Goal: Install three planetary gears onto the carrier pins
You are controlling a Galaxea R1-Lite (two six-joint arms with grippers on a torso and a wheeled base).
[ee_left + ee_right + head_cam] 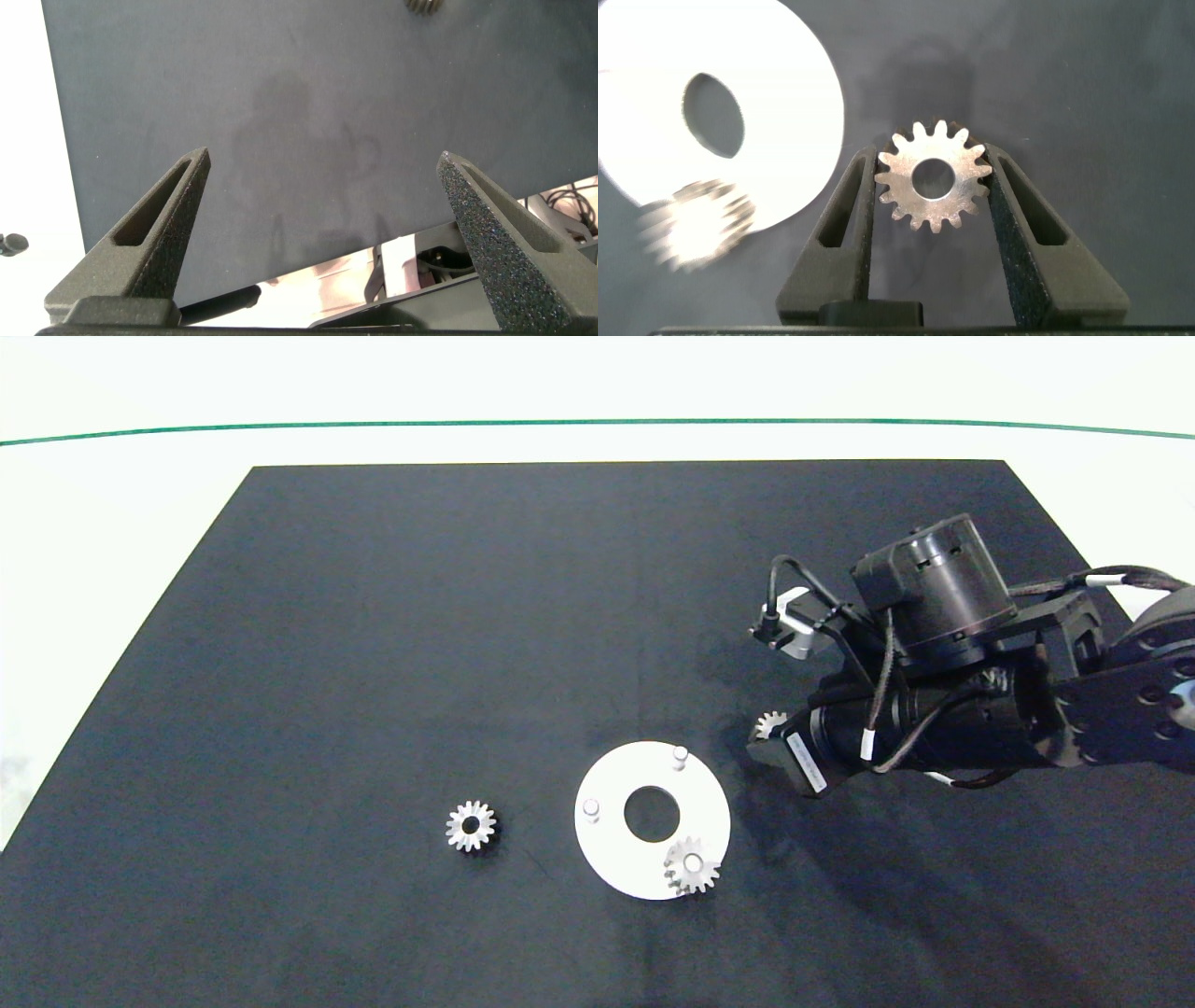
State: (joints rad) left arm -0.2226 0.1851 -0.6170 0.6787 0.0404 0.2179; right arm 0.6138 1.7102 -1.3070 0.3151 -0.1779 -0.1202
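On the left of the black mat (pixel 373 663), a loose gear (pixel 470 826) lies flat by itself, well apart from the white disc (pixel 616 854) to its right. The left gripper (pixel 322 233) does not show in the head view; its own camera shows its two grey fingers (pixel 163 224) spread wide over bare mat, with nothing between them and only the edge of a gear at the far border of that picture.

The disc lies flat near the mat's front middle, with a large round hole at its centre. Three pins stand on it. The left pin (pixel 590 810) is bare, and so is the far pin (pixel 681 757) on the disc's upper right. The third pin, at the disc's near right rim, carries a seated gear (pixel 693 865); the pin's pale top shows through the gear's centre hole, and some teeth reach past the disc's edge.

Just right of the disc, the right arm comes in from the right edge and angles down toward the mat. The right gripper (pixel 932 182) pinches a third gear, the held gear (pixel 932 179), between its two fingers (pixel 848 210), each pressing on the teeth of opposite sides. In the head view only part of the held gear (pixel 771 723) peeks out from the arm's tip, near the disc's right rim but clear of it, beside the far pin rather than over it.
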